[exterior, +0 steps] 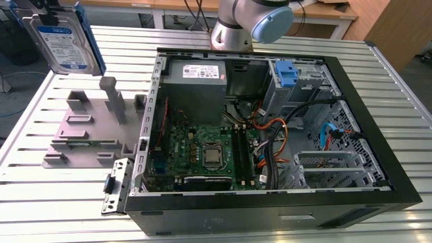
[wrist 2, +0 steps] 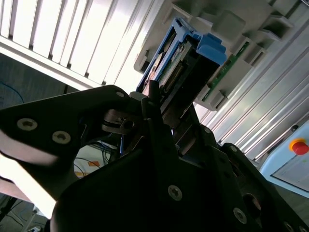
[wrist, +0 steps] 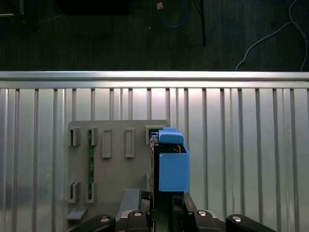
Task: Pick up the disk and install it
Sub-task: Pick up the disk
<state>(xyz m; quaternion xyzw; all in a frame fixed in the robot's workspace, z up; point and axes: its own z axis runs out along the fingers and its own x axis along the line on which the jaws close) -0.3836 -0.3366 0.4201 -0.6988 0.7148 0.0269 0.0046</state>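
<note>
The claw [wrist: 166, 212] clamps the disk [exterior: 64, 45] upright, well above the grey rack [exterior: 88, 132], so its carrier clears the posts

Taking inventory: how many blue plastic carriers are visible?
1: it frames the disk in the pincer; the blue part in the computer case is a latch. More may be hidden.

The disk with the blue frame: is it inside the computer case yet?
No, the disk hangs upright by the grey holder, outside the open case.

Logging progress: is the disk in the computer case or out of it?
Out. The gripper holds the disk upright over the grey holder, outside the computer case.
</note>
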